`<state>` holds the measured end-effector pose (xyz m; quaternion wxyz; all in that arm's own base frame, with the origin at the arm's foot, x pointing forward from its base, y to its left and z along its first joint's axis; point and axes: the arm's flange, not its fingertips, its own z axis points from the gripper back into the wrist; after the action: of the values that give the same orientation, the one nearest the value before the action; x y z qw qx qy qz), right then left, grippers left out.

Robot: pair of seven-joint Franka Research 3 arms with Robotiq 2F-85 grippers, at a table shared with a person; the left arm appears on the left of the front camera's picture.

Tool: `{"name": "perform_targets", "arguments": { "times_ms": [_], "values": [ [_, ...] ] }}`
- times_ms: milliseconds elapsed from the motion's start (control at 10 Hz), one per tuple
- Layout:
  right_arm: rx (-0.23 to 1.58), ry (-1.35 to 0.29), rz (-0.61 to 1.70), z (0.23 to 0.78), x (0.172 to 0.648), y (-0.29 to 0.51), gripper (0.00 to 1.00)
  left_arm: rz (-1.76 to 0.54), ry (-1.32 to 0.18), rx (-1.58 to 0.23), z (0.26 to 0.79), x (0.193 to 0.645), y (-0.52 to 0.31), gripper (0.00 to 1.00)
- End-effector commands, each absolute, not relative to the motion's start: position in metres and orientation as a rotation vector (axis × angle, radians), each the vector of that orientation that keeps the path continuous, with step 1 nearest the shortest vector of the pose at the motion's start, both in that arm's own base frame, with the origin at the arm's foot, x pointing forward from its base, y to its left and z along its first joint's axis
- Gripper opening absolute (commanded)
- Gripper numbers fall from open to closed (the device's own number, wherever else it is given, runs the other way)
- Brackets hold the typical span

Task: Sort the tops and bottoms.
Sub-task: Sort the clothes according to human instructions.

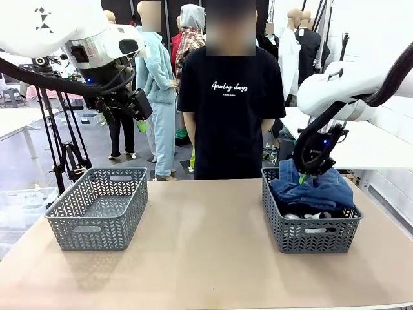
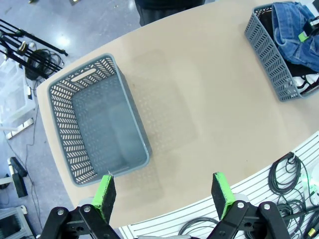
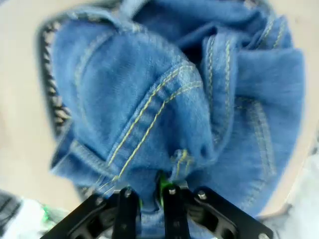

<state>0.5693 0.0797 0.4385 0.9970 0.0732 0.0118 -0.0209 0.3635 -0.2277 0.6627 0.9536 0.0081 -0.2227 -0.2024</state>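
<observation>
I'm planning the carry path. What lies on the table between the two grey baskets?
Nothing: in the front view the tabletop is bare between the empty basket and the basket holding the jeans.

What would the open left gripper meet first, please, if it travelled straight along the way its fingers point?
Probably the tan tabletop, just beside the empty grey plastic lattice basket. The left gripper hangs open well above it; depth is unclear.

Blue denim jeans (image 3: 164, 99) stitched in yellow thread. Both baskets (image 1: 97, 210) grey, herringbone cut-out pattern. Bench (image 1: 206, 258) tan. Claw pads (image 2: 105, 191) green on black. White-and-black cloth (image 1: 316, 223) seen under the denim.
</observation>
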Motion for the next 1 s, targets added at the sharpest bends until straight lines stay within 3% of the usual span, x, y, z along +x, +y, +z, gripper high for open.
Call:
{"name": "perform_targets", "arguments": {
  "times_ms": [0, 400, 900],
  "values": [
    [0.096, 0.169, -0.041, 0.409, 0.579, 0.087, 0.0, -0.424, -0.452, 0.014, 0.663, 0.363, -0.225, 1.0],
    [0.067, 0.282, -0.002, 0.371, 0.579, 0.104, 0.0, -0.424, -0.452, 0.014, 0.663, 0.363, -0.225, 1.0],
    [0.11, 0.06, 0.023, 0.454, 0.558, 0.104, 0.0, -0.424, -0.452, 0.014, 0.663, 0.363, -0.225, 1.0]
  ]
}}
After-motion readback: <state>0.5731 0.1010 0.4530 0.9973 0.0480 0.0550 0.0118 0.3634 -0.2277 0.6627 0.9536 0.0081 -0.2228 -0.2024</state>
